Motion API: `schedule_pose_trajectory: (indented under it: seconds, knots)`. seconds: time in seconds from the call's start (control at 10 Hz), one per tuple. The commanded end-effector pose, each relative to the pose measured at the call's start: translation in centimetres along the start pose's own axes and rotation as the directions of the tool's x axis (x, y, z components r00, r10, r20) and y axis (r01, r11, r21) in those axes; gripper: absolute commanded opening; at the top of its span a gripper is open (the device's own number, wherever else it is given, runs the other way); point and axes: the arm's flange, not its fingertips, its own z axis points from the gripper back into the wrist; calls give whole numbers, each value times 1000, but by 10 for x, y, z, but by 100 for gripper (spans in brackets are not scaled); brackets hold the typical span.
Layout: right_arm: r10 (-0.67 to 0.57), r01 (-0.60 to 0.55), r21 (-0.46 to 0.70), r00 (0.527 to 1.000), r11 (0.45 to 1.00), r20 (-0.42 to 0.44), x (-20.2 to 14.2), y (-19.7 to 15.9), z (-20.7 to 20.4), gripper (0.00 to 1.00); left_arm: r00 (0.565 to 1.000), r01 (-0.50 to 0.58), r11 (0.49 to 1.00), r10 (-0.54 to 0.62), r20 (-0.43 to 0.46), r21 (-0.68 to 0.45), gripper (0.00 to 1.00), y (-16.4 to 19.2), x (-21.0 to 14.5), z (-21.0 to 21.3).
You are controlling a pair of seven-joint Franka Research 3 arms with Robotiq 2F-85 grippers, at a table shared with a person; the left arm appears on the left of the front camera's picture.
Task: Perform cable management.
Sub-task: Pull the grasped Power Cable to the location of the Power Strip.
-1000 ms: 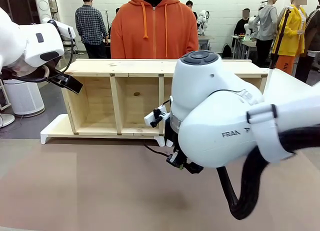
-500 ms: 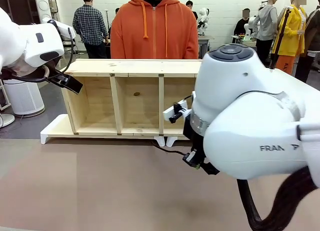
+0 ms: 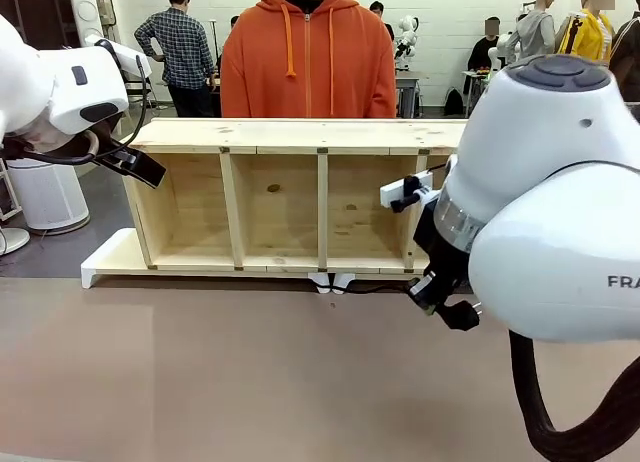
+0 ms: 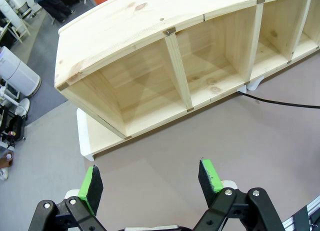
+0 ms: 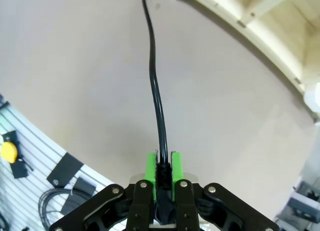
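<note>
The right claw [image 5: 163,163] is pinching the black cable [image 5: 156,91] tight, just in front of the wooden shelf [image 3: 290,134]. The cable is held up off the worktop [image 3: 200,372], running from the shelf's feet to the claw. The left claw [image 4: 150,177] is hanging wide open and empty near the shelf's left end.

One cable [image 5: 155,86] is counted, clamped between the two green pads of the right gripper [image 5: 163,163] and running on ahead of it. One wooden shelf [image 4: 150,21] is seen ahead of the left gripper [image 4: 150,181], whose two pads stand apart. At least four compartments are counted in it. Several people are counted beyond the shelf.
</note>
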Motion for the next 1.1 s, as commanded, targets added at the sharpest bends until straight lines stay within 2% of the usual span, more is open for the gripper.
schedule_pose_trajectory:
  seconds: [0.0,0.3,0.7,1.0]
  knots:
    - [-77,77,11,997,997,2,-54,-10,-10,15,1000,2,1000,-2,11,2,100,-1,1,-2]
    - [-193,193,4,981,981,-16,-77,-38,-10,15,1000,2,1000,-2,11,2,100,-1,1,-2]
    - [-327,328,-23,945,944,22,-96,-84,-7,15,1000,2,1000,-2,11,2,100,-1,1,-2]
    - [-463,468,-71,883,881,84,-101,-115,-7,15,1000,2,1000,-2,11,2,100,-1,1,-2]
